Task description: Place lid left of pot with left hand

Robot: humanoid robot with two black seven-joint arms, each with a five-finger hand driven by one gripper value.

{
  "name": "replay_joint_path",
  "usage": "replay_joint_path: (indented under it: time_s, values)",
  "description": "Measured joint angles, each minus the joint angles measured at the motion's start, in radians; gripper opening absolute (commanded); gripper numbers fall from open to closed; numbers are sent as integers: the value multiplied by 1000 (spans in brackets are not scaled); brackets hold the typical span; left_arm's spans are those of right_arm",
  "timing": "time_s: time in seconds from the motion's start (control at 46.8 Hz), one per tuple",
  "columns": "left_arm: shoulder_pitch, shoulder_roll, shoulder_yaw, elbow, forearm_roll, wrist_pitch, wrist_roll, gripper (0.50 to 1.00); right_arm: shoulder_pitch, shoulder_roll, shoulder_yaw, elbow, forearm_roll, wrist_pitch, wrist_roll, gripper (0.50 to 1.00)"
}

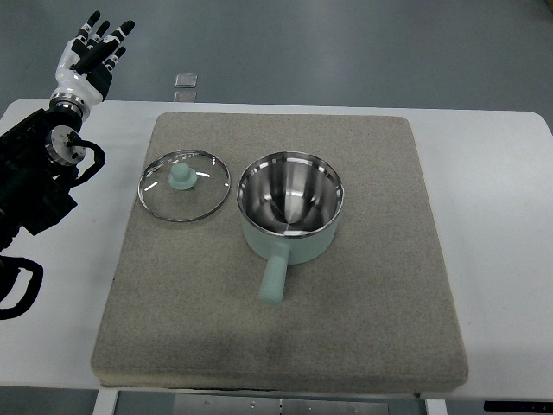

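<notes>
A mint-green pot (290, 207) with a steel inside stands uncovered on the grey mat (371, 311), its handle pointing toward the near edge. The glass lid (185, 185) with a mint knob lies flat on the mat just left of the pot, a small gap between their rims. My left hand (95, 47) is raised at the far left, well away from the lid and beyond the table's back edge, fingers spread and holding nothing. The right arm does not show.
The white table (501, 199) extends past the mat on both sides. A small grey square object (186, 80) lies on the floor beyond the table's back edge. My black left arm (30, 181) covers the table's left side.
</notes>
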State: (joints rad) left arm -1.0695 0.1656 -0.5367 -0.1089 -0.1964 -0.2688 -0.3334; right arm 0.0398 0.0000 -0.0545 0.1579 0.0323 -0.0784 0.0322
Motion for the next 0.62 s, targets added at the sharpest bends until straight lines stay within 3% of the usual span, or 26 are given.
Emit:
replay_joint_path:
  time_s: [0.363, 0.62]
  values:
    - [2, 2, 0, 4, -3, -73, -1, 996, 0, 0, 0, 1, 0, 0, 0, 921]
    - [1, -20, -67, 8, -10, -13, 0, 996, 0, 0, 4, 0, 4, 0, 0, 921]
